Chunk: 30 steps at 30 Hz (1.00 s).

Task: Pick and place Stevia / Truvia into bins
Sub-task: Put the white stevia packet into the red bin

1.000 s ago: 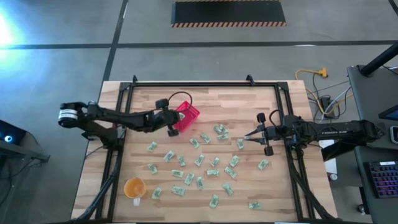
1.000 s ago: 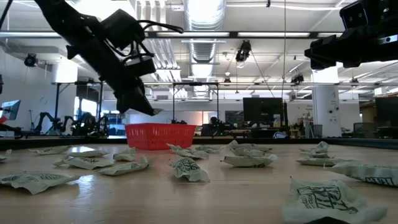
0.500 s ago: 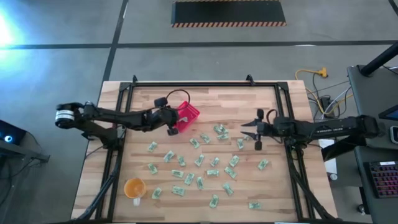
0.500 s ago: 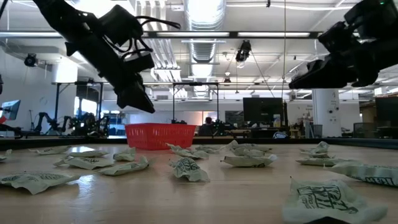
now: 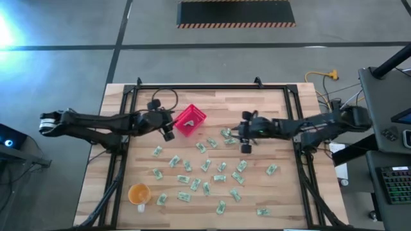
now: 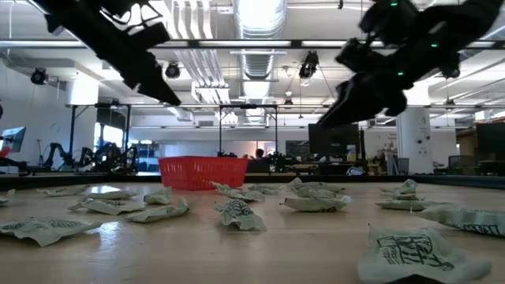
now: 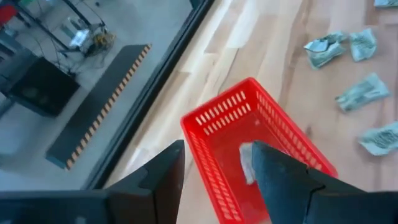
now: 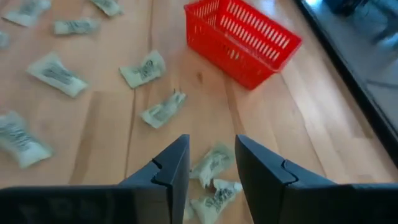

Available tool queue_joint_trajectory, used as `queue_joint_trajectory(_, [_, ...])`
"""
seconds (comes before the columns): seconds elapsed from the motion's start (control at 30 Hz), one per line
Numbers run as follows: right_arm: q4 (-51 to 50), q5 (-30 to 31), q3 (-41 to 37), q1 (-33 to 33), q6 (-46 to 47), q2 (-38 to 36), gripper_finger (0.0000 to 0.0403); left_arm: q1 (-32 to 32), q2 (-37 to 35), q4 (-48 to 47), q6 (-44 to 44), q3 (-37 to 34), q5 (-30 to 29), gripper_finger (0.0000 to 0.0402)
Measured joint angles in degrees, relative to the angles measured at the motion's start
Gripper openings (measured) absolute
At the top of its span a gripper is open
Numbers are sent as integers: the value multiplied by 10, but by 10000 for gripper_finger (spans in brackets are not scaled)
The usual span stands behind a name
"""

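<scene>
The red basket (image 5: pixel 191 120) stands on the table's far left part, and one pale green Stevia packet (image 7: pixel 247 163) lies flat on its floor. My left gripper (image 5: pixel 170 127) hangs open just left of the basket and above it, holding nothing. Many more packets (image 5: pixel 207 165) lie flat across the middle and near part of the table. My right gripper (image 5: pixel 236 133) is open and slants down over a small cluster of packets (image 8: pixel 212 163) to the right of the basket. Its fingers are clear of them.
An orange round cup (image 5: pixel 139 192) stands near the table's near left corner. Black frame rails (image 5: pixel 126 109) run along the left, far and right edges. Bare wood lies at the far side, to the right of the basket.
My left gripper has drawn back from over the basket toward the table's left edge and has risen; a packet now shows on the basket's floor. My right gripper has travelled from the right edge toward the table's middle and tipped downward over the packets.
</scene>
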Motion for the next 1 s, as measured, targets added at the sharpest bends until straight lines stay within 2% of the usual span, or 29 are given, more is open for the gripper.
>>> queue_joint_trajectory(0.17, [-114,0,96,-31,22,99,111,-15,-47,-65,-52,-7,0,171])
queue_joint_trajectory(0.3, [-129,-4,140,-58,26,162,117,-22,-69,-73,-61,-21,5,171])
queue_joint_trajectory(0.4, [-130,-44,156,-74,22,196,124,-23,-79,-76,-64,-24,5,171])
queue_joint_trajectory(0.57, [-130,-108,161,-97,24,223,142,-23,-86,-77,-65,-26,4,171])
queue_joint_trajectory(0.8, [-128,-111,161,-103,29,229,165,-23,-75,-76,-65,-26,5,171])
queue_joint_trajectory(1.0, [-112,-111,160,-103,29,246,162,-23,-65,-76,-65,-27,5,171])
